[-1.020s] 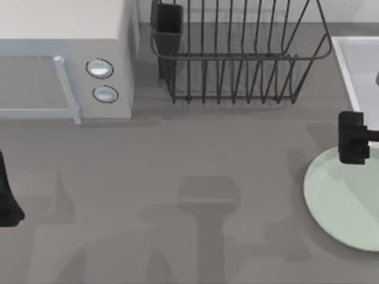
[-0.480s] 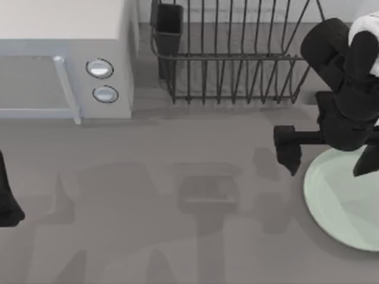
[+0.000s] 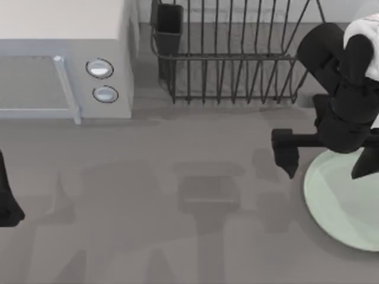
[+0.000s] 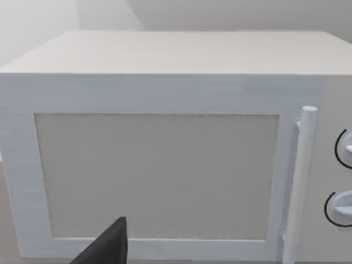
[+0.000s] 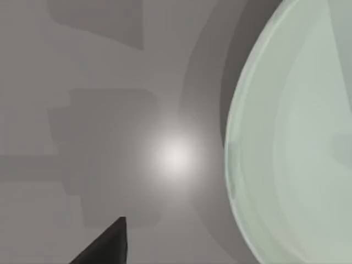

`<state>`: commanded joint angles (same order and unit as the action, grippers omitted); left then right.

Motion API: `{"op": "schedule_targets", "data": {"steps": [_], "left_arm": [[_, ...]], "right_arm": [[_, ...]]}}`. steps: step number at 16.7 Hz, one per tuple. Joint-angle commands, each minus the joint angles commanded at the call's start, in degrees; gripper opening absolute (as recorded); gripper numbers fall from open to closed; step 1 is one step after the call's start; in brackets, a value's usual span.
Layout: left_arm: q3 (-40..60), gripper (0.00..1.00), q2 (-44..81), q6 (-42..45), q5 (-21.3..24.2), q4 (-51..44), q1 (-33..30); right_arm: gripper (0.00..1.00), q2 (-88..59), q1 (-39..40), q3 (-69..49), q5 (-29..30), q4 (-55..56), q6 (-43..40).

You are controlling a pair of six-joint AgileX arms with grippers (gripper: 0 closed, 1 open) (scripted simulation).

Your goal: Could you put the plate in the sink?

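Lying flat on the matte grey surface [image 3: 177, 236] at about four o'clock in the top view, the plate [image 3: 340, 207] is a smooth, pale mint-green disc with a shallow raised rim, part of it cut off by the picture's right edge. In the right wrist view the same plate [image 5: 291, 137] shows its glossy curved rim and a soft shadow ring on the surface beside it.

The right arm, black with a white segment, reaches in from two o'clock, and its right pincer [image 3: 286, 151] hangs just off the plate's nine-o'clock rim, over bare surface; whether its fingers are open or closed I cannot tell. A dark fingertip [image 5: 107, 245] juts into the right wrist view.

At twelve o'clock stands a dark wire dish rack [image 3: 237, 59], thin bars in a basket shape with a black cup-like holder at its corner. At ten o'clock sits a boxy white microwave [image 3: 65, 65] with two round knobs and a bar handle; the left wrist view faces its flat, frosted door [image 4: 157, 176].

The left pincer [image 3: 7, 198] is parked at the nine-o'clock edge; its finger state cannot be told.

Compared with half a second ago, the right arm has shifted only slightly, and the plate lies where it was.
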<state>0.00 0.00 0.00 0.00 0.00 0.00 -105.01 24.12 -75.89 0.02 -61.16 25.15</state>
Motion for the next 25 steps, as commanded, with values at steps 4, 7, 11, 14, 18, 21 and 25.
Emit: {"op": "schedule_targets", "data": {"steps": [4,7,11,14,18,21,25], "left_arm": [[0.0,1.0,0.0,0.0,0.0,0.0,0.0],[0.0,1.0,0.0,0.0,0.0,0.0,0.0],[0.0,1.0,0.0,0.0,0.0,0.0,0.0],[0.0,1.0,0.0,0.0,0.0,0.0,0.0],[0.0,1.0,0.0,0.0,0.0,0.0,0.0],[0.0,1.0,0.0,0.0,0.0,0.0,0.0],[0.0,1.0,0.0,0.0,0.0,0.0,0.0]], "right_arm": [[1.0,-3.6,0.15,4.74,0.02,8.87,0.12],[1.0,-7.02,0.3,9.14,0.05,17.46,0.24],[1.0,-9.07,0.41,11.66,0.06,21.02,0.33],[1.0,-9.07,0.41,11.66,0.06,21.02,0.33],[0.7,-9.07,0.41,11.66,0.06,21.02,0.33],[0.47,-9.07,0.41,11.66,0.06,21.02,0.33],[0.17,-9.07,0.41,11.66,0.06,21.02,0.33]]}}
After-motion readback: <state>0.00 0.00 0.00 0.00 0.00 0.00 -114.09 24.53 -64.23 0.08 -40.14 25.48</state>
